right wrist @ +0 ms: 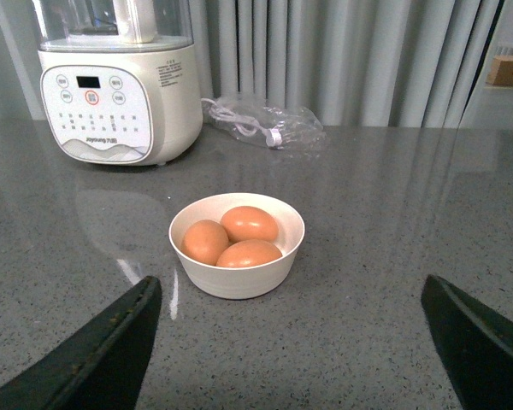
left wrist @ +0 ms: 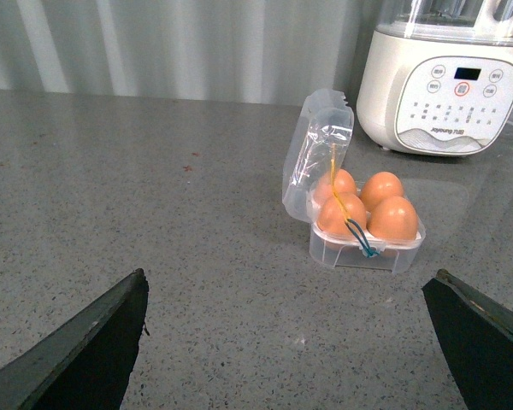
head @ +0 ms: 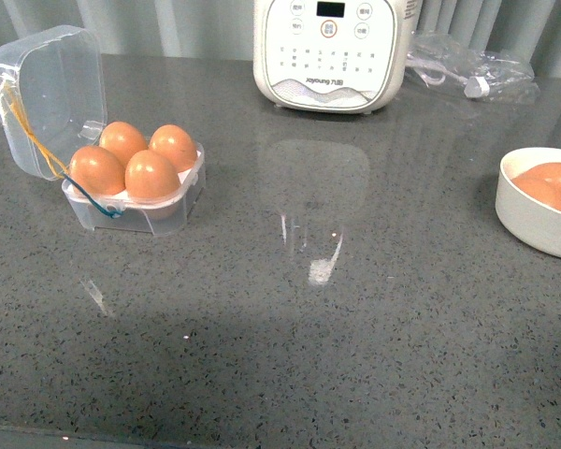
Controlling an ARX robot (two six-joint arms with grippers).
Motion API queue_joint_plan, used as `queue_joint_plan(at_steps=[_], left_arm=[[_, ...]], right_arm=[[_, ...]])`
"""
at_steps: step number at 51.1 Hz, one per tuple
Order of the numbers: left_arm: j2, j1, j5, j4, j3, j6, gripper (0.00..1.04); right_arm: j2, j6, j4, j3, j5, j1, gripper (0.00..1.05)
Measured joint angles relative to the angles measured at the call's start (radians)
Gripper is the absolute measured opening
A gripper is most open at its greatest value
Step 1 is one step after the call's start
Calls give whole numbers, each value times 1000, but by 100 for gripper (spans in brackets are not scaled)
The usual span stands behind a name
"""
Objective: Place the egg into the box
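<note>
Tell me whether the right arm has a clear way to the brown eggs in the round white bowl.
Probably yes. In its wrist view the open right gripper faces the round white bowl, whose three brown eggs lie uncovered on top, and only bare grey countertop lies between.

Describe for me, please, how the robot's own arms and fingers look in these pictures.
Neither arm shows in the front view. The left gripper shows only as two fingers: dark grey to black, flat, wedge-shaped, narrowing to a point, with a matte finish. The right gripper looks the same in its own wrist view. No cables, markings or sleeves are visible.
</note>
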State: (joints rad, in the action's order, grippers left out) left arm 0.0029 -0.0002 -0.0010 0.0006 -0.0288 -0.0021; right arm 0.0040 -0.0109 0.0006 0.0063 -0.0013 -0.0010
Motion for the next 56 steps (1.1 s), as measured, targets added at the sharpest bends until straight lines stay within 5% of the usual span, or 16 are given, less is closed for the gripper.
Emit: queue_joint_plan(at_steps=[3, 8, 12, 30, 45, 56], left_arm=[[34, -11, -42, -66, -20, 6, 98], [204, -18, -111, -291, -114, 23, 98], [305, 0, -111, -309, -127, 24, 98], [562, 105, -25, 5, -178, 35, 98], [1121, 291, 64, 454, -400, 200, 98], [1366, 326, 55, 503, -558, 278, 98]], right_arm=[[0, 1, 0, 0, 0, 0, 99], [0, 1, 0, 0, 0, 0, 97], [0, 1, 0, 0, 0, 0, 97], [0, 1, 0, 0, 0, 0, 97], [0, 1, 0, 0, 0, 0, 97], [0, 1, 0, 0, 0, 0, 97]])
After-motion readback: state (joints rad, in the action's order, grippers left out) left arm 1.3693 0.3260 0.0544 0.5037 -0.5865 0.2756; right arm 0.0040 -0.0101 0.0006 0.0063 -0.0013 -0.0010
